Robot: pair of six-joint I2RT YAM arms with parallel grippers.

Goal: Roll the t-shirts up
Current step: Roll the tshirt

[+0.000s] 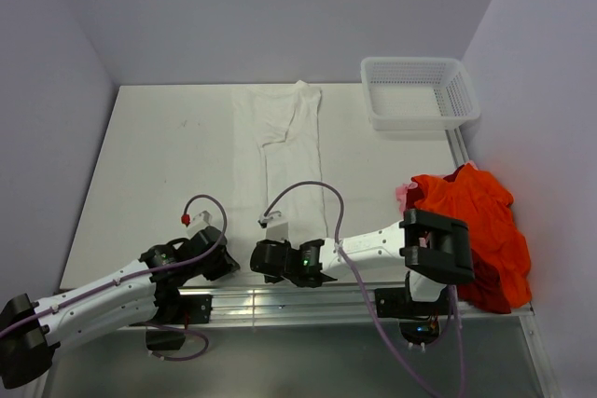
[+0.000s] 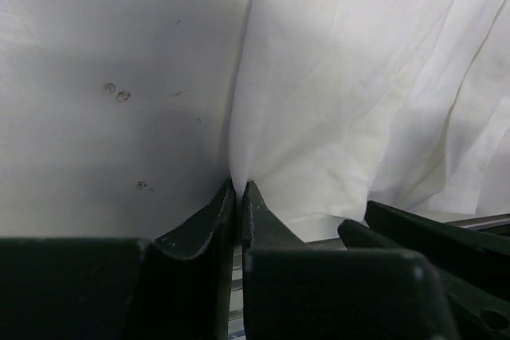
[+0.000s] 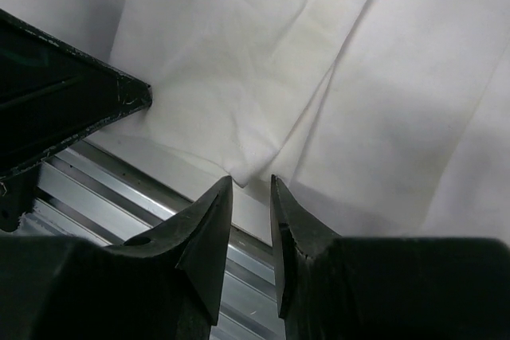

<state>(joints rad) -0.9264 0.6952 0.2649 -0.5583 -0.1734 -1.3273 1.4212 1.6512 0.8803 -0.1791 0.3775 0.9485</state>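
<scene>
From above, your long white cotton t-shirt (image 1: 289, 156), folded lengthwise into a narrow strip, lies flat on the white table (image 1: 159, 165), running from the far edge toward the arm bases. Both arms crowd its near hem. The left gripper (image 1: 224, 253) is at the near-left corner and the right gripper (image 1: 275, 253) just beside it to the right. That placement suits starting a roll from the near end. A crumpled heap of bright orange-red t-shirts (image 1: 485, 230) waits at the near right, well apart from the strip. A white plastic mesh basket (image 1: 462, 100) stands at the far right corner.

From your left wrist, the black jaws are pressed almost together. The shirt's left edge runs straight down into the slit between their tips, so they appear to be pinching that corner of cloth. The rest of the shirt spreads away to the right and far side, and bare table lies to the left.

From your right wrist, the jaws stand a little apart. A pointed fold of the hem reaches down to the gap at their tips, just above the ribbed aluminium rail (image 3: 119, 189) at the table's near edge. That point is not nipped yet. The body of the shirt lies beyond the tips, to the far right.
</scene>
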